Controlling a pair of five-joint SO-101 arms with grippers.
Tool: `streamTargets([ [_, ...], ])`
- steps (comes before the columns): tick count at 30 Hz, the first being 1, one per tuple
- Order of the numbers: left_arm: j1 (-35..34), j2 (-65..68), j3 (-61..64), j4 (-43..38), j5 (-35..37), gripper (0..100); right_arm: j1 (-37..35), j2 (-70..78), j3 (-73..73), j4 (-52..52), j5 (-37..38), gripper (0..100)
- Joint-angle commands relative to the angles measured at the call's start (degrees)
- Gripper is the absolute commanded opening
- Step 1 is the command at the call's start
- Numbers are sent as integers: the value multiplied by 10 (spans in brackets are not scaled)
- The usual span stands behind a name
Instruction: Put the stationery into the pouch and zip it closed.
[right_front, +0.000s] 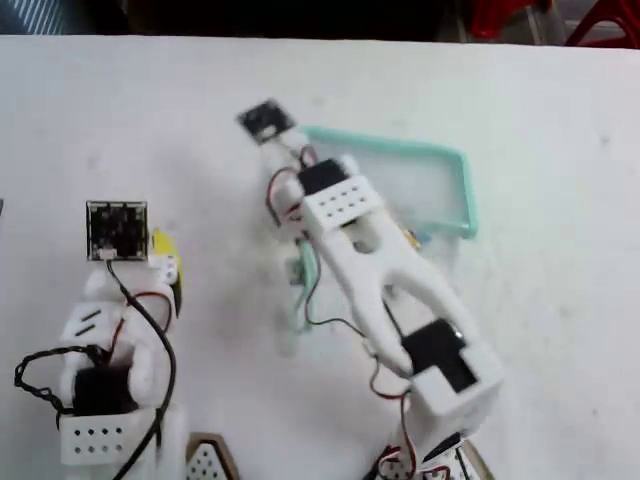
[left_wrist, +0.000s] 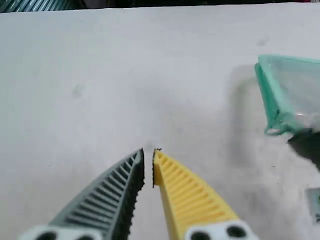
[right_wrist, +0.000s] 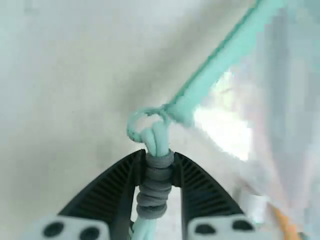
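A clear pouch (right_front: 420, 185) with mint-green edging lies on the white table, partly under the right arm. In the right wrist view my right gripper (right_wrist: 156, 165) is shut on the pouch's green zipper pull cord (right_wrist: 154, 150), at the end of the zipper edge (right_wrist: 220, 62). Stationery shows faintly through the clear side (right_wrist: 280, 220). My left gripper (left_wrist: 148, 167) hovers over bare table to the left of the pouch (left_wrist: 287, 95), its grey and yellow fingers nearly together with nothing between them. From above, the left arm (right_front: 115, 330) sits at the near left.
The white table (right_front: 540, 330) spreads wide on all sides. The far table edge runs along the top of the high view, with dark room behind. Arm bases and cables crowd the near edge.
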Motion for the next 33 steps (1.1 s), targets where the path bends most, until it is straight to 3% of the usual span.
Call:
streamTargets([
  [1, 7, -7, -3, 4, -6, 68, 27, -117, -64, 36, 45, 17],
  [4, 16, -7, -3, 4, -4, 69, 34, -178, -104, 63, 85, 17],
  [13, 129, -7, -4, 17, 22, 146, 46, -238, -241, 87, 138, 17],
  [21, 128, -7, -3, 17, 25, 146, 70, -239, -373, 87, 138, 17],
  [33, 102, -9, -4, 15, 26, 146, 34, -239, -468, 163, 135, 17],
])
